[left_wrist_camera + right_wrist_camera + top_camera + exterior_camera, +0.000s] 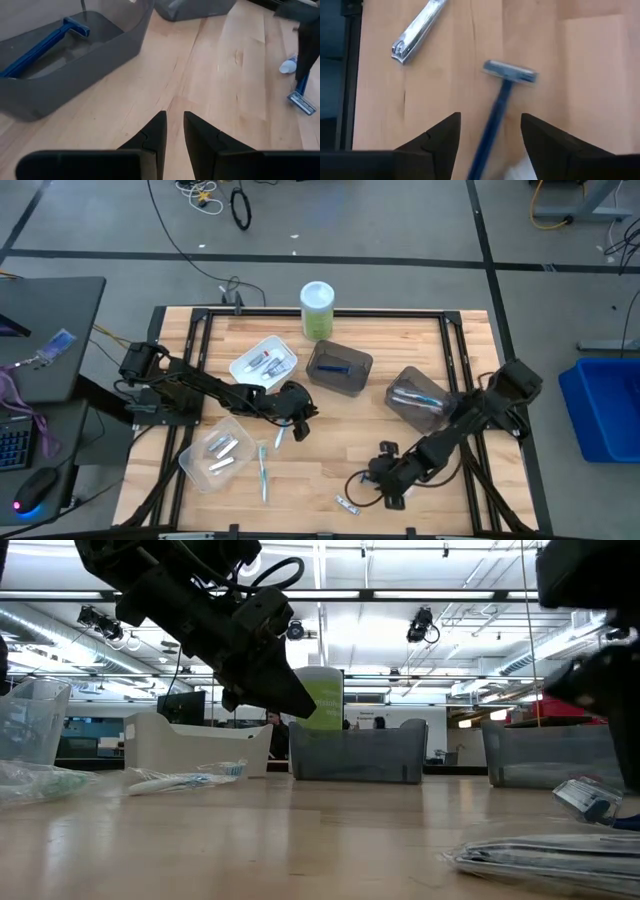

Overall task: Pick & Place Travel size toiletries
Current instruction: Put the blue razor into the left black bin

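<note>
A dark blue razor lies on the table, its handle running between the fingers of my open right gripper, which stand on either side without touching it. That gripper is near the table's near edge. A white tube lies beside the razor handle. My left gripper hovers mid-table, holding nothing, with only a narrow gap between its fingers. Toothbrushes lie flat near it. Another blue razor rests in the dark bin.
A white bin holds small tubes and a clear bin holds nail clippers. A third bin sits at the right, and a green canister stands at the far edge. A nail clipper lies near the right gripper.
</note>
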Available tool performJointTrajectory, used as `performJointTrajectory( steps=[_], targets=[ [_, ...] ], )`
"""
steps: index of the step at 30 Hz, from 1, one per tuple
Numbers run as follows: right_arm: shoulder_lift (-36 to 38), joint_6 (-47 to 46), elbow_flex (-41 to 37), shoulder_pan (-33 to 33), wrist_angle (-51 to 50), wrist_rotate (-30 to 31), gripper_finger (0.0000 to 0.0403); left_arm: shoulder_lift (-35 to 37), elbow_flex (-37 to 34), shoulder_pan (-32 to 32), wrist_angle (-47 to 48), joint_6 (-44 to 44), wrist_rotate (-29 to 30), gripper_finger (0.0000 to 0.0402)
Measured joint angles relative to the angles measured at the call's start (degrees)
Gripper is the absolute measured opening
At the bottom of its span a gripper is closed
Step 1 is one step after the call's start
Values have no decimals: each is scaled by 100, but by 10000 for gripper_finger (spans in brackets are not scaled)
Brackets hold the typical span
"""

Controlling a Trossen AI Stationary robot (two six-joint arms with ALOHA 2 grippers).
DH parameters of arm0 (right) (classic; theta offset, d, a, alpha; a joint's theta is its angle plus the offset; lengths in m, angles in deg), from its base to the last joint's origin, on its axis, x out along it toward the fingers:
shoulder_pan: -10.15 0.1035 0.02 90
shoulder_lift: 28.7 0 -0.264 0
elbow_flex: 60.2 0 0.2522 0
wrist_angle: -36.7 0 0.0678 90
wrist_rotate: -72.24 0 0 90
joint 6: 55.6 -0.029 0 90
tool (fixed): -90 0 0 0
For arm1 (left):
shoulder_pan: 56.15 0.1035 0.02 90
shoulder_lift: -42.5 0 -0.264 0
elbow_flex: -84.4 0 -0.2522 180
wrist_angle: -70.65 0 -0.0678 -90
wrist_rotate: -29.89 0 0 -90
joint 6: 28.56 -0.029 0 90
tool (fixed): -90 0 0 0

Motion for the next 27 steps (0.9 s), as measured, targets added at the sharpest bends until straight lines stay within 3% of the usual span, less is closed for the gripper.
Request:
performJointTrajectory(
  steps=[5,10,20,27],
  targets=[
    [-544,152,43,10,453,-184,200,0,0,0,4,98,-4,73],
    [-689,518,55,54,372,369,169,0,0,0,3,39,0,73],
    [-667,723,25,19,579,743,50,2,0,0,5,22,0,73],
    [-168,1354,29,-331,1458,899,40,2,0,0,5,20,289,73]
  ],
)
